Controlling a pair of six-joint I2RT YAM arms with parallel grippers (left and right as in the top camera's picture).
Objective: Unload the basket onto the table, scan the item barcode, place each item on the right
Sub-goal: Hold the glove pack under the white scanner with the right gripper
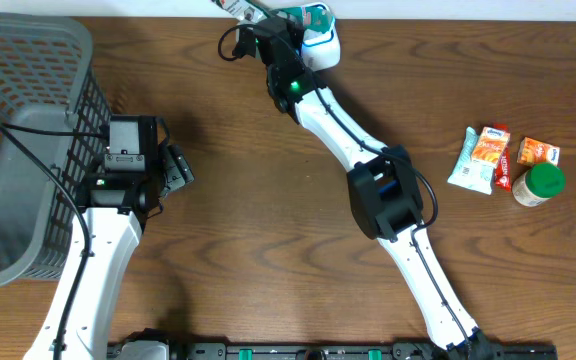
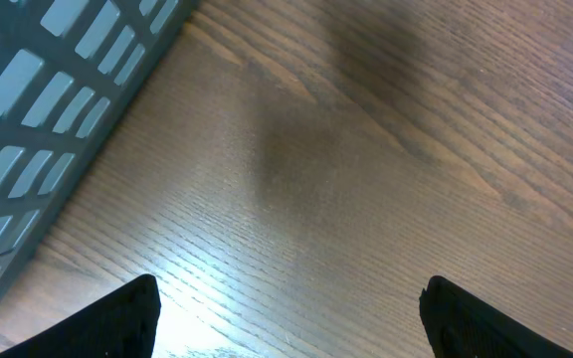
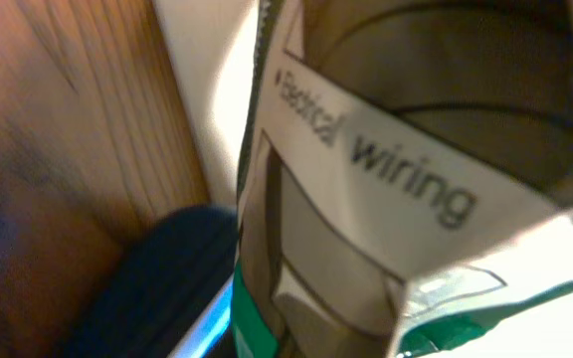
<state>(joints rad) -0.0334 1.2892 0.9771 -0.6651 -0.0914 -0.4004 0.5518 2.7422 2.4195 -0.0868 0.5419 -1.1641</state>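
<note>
Wooden table [image 1: 268, 230], grey basket [image 1: 86, 100] left, packets [image 1: 474, 160], green-lidded jar [image 1: 539, 184] right

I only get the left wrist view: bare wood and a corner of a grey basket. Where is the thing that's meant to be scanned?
Observer: Overhead, the right pincer holds a packet at the far edge of the table.
Visitor: What sort of packet?
Observer: The right wrist view shows "Electrical wiring" printed on it.
Visitor: Anything else waiting?
Observer: Overhead, snack packets and a green-lidded jar sit on the table's right side.
</note>
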